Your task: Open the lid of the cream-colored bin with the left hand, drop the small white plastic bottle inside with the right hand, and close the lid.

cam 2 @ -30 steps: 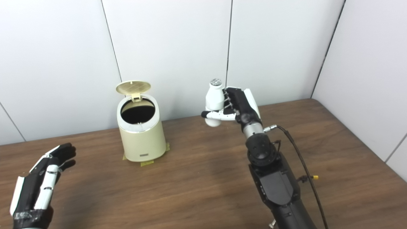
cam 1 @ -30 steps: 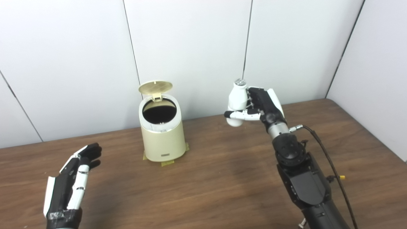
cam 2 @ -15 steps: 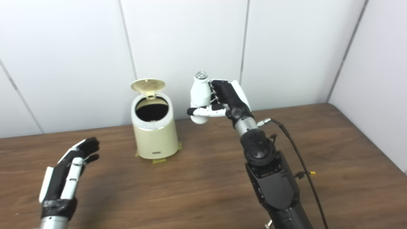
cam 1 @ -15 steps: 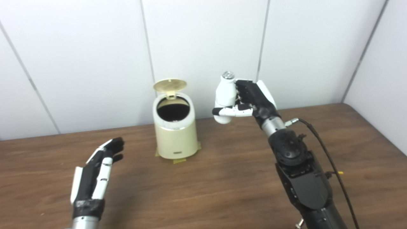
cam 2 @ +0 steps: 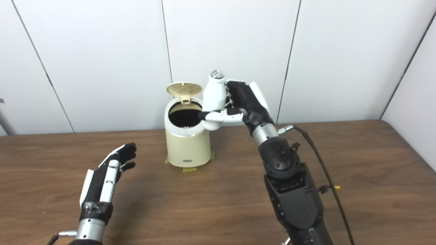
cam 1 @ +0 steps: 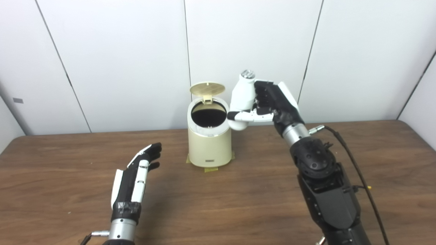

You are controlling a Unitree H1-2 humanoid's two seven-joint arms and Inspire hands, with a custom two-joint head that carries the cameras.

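A: What is the right hand doing?

B: It is grasping the small white plastic bottle, fingers wrapping its right side and the thumb crossing its lower body. The bottle is standing upright in the air, silver cap up, just right of the cream-colored bin, its base hanging beside the rim.

A: And the left hand?

B: It is hovering released, fingers spread, near and left of the bin, well apart from it.

A: How is the room around the bin looking?

B: The lid is standing up at the far side, leaving the dark opening showing. Bare wooden table is lying on every near side; the white wall panels are standing close behind.

A: Anything hard to make out?

B: The bin's inside is reading only as black, tape tabs are peeking from under its base, and both forearms are being cut off by the bottom edge.
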